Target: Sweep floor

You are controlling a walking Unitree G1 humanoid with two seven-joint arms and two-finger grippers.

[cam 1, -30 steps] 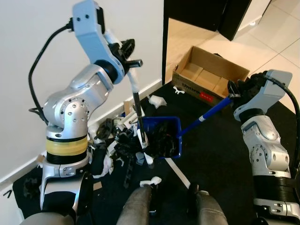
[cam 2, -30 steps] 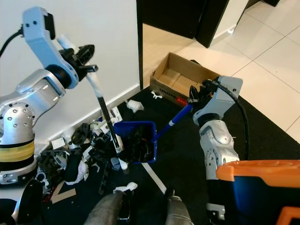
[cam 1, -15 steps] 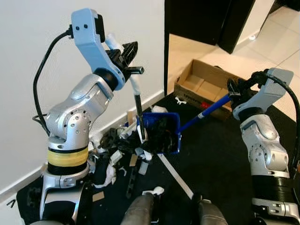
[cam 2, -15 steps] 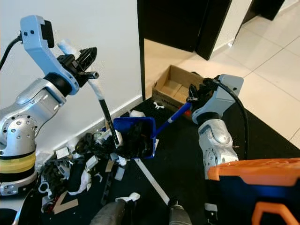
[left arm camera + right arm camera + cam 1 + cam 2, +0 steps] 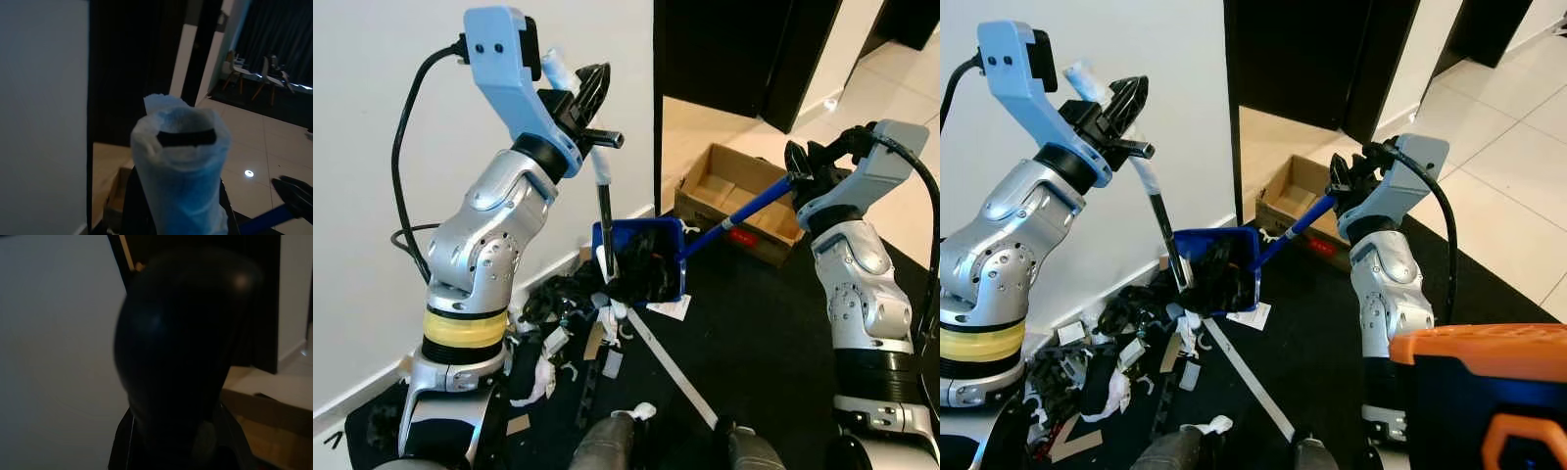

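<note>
My left gripper [image 5: 590, 106] is raised by the white wall and shut on the broom handle [image 5: 604, 211], whose top is wrapped in pale blue tape [image 5: 180, 161]. The black shaft runs down into the blue dustpan [image 5: 638, 228]. The pan is tilted and holds dark scraps. Its blue handle [image 5: 745, 210] slants up to my right gripper [image 5: 801, 166], which is shut on its black end [image 5: 181, 357]. Black and white litter [image 5: 556, 305] lies on the dark mat under and left of the pan.
An open cardboard box [image 5: 724, 188] sits on the tan floor just in front of the dark doorway [image 5: 715, 59]. A white strip [image 5: 670, 366] crosses the black mat [image 5: 754, 343]. The white wall [image 5: 372, 147] is close on the left. Tiled floor lies at the right.
The dustpan has tipped up and moved back toward the wall with the scraps in it. Both arms sit higher, and the whole view has shifted upward.
</note>
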